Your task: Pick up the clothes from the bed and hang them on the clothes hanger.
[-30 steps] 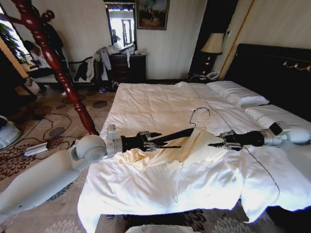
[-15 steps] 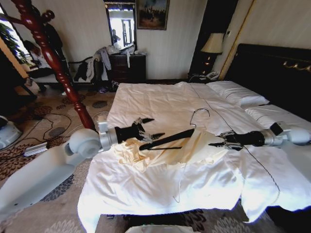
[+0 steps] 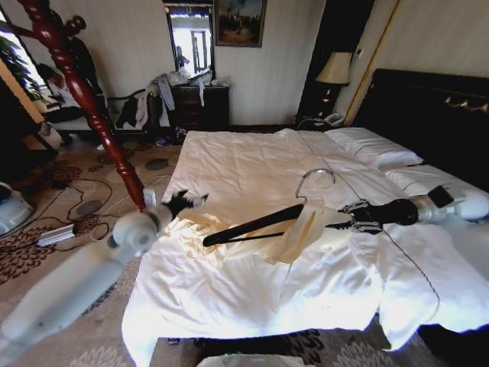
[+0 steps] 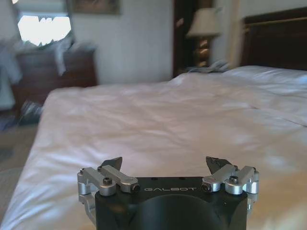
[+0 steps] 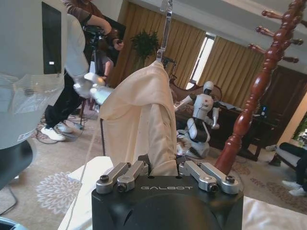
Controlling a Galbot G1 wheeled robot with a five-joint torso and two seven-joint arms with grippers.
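The cream-yellow clothes (image 3: 304, 232) hang over the right arm of the dark clothes hanger (image 3: 248, 225), and a loose part of them lies on the bed (image 3: 252, 160) by its bare left arm. The silver hook (image 3: 315, 178) points toward the pillows. My right gripper (image 3: 349, 224) is shut on the fabric at the hanger's right end. The right wrist view shows the clothes (image 5: 144, 115) pinched in that right gripper (image 5: 163, 167) below the hook (image 5: 166, 24). Left of the hanger, my left gripper (image 3: 189, 202) stands open and empty near the bed's left side; the left wrist view shows this left gripper (image 4: 165, 165) over the white duvet (image 4: 158, 115).
A reddish-brown wooden coat stand (image 3: 92, 107) rises on the floor left of the bed, also seen as the coat stand (image 5: 254, 96). A dark dresser with a clothing heap (image 3: 157, 99) stands at the back wall. Pillows (image 3: 374, 145) and the black headboard (image 3: 428, 107) are at right.
My left gripper let go of the hanger's left end, opened and drew back left toward the bed's edge. The hanger's left arm dropped and is now bare. The right gripper keeps its hold.
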